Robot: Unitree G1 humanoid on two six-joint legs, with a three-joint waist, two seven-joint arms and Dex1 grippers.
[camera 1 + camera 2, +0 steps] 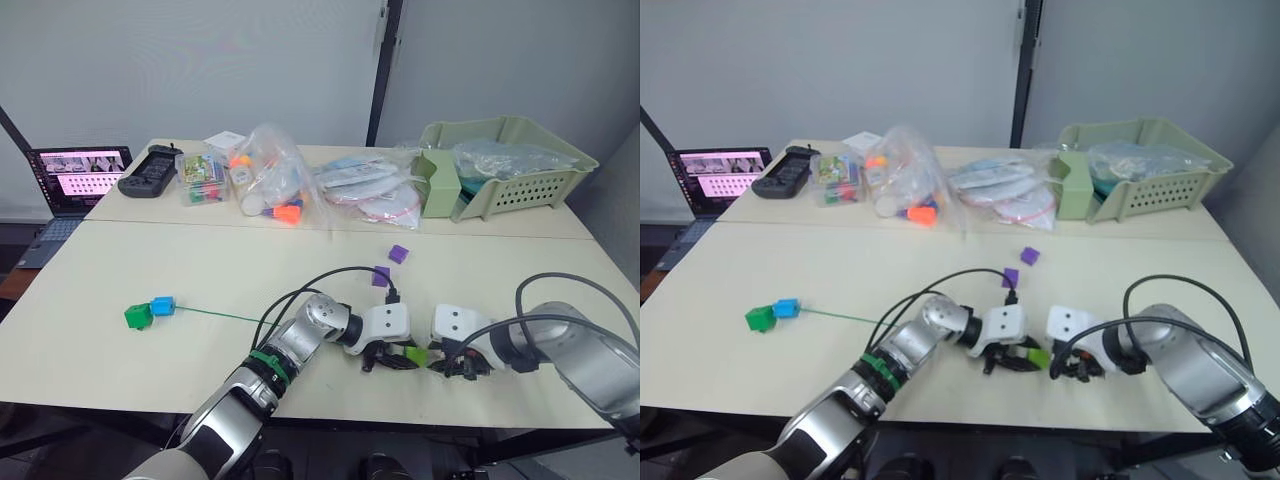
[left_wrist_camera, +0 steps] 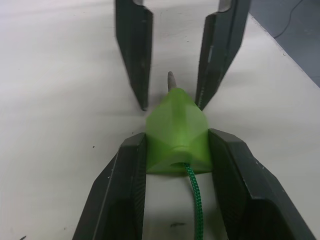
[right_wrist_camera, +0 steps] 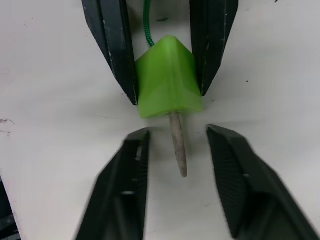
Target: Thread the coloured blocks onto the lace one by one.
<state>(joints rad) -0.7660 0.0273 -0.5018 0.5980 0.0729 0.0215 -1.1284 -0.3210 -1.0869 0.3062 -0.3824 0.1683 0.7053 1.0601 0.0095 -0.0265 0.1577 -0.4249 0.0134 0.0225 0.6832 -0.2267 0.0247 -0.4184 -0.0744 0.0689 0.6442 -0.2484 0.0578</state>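
The left gripper [image 2: 177, 150] clamps the lime block [image 2: 177, 137] near the table's front edge. The lace [image 2: 195, 200] runs through it, and its tan tip [image 3: 177, 142] pokes out toward the right gripper [image 3: 177, 150], whose fingers stand apart around it.

- The two grippers meet nose to nose near the desk's [image 1: 120, 270] front edge; the left gripper [image 2: 177, 150] clamps the lime green block [image 2: 177, 132], and the right gripper [image 3: 175, 150] stands parted around the lace's tan tip [image 3: 177, 145].
- Two purple blocks [image 1: 381, 276] lie just behind them, toward the middle.
- The lace [image 1: 215, 315] trails to the dark green block [image 1: 138, 317] and blue block [image 1: 162, 305] near the left edge.
- Bags [image 1: 270, 175] and a basket [image 1: 540, 185] crowd the back edge.
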